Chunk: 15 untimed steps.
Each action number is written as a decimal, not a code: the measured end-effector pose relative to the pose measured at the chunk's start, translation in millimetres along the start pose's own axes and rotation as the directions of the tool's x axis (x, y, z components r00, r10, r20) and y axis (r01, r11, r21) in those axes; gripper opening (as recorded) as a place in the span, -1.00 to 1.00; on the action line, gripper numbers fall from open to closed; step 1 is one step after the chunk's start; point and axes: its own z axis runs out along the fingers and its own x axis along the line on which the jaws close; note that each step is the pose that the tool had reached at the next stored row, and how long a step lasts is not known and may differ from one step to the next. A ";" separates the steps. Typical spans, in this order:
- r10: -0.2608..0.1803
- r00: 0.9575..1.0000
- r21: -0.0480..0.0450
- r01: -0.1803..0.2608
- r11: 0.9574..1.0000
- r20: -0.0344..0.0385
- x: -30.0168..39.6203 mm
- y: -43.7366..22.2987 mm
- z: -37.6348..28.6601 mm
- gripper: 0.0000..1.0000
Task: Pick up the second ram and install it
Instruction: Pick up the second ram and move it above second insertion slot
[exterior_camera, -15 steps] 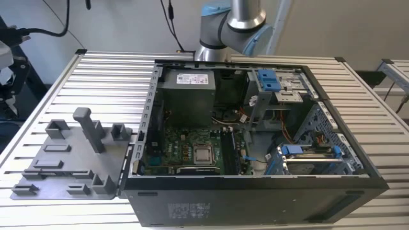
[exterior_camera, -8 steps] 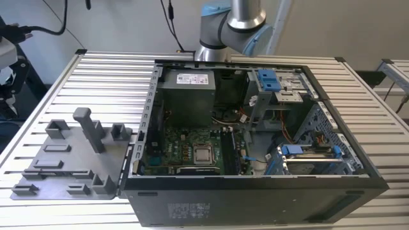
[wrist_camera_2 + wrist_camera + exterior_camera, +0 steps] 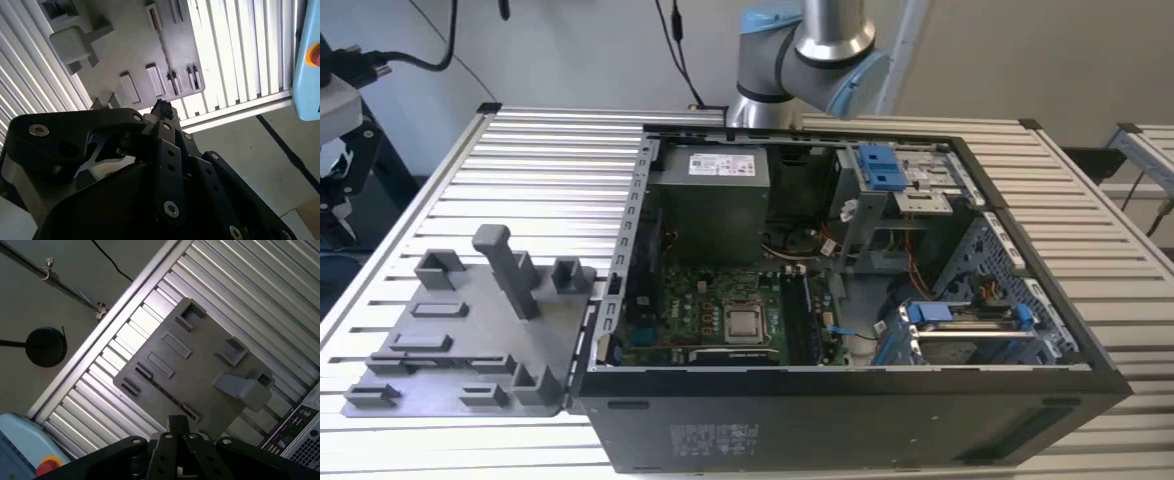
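The second ram (image 3: pixel 167 392) shows as a thin dark strip standing on edge in a long slot of the grey holder plate (image 3: pixel 200 365); the second wrist view has the same strip (image 3: pixel 163 47) on the plate (image 3: pixel 125 45). In both wrist views my gripper (image 3: pixel 178 424) hangs well above the plate, its black fingertips (image 3: pixel 162 107) pressed together with nothing between them. The tips point near one end of the strip. In the exterior view the arm (image 3: pixel 834 45) rises out of the picture behind the open computer case (image 3: pixel 854 280), and the holder plate (image 3: pixel 467 340) lies at that view's left.
The motherboard (image 3: pixel 720 320) with its processor socket lies in the case bottom, beside blue drive brackets (image 3: pixel 887 170). A tall grey post (image 3: pixel 507 265) stands on the holder plate. The slatted table (image 3: pixel 260 285) ends close to the plate. A light blue box with a red button (image 3: pixel 312 55) sits past the edge.
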 end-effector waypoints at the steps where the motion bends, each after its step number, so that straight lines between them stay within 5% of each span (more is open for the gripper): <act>1: 0.000 1.000 0.000 0.000 1.000 0.000 0.0 0.0 0.0 -0.79; 7: -0.014 1.000 0.000 0.014 1.000 0.000 0.0 0.0 0.1 -0.79; 15: -0.125 0.992 0.000 0.125 0.992 -0.006 -0.1 -0.1 0.4 -0.79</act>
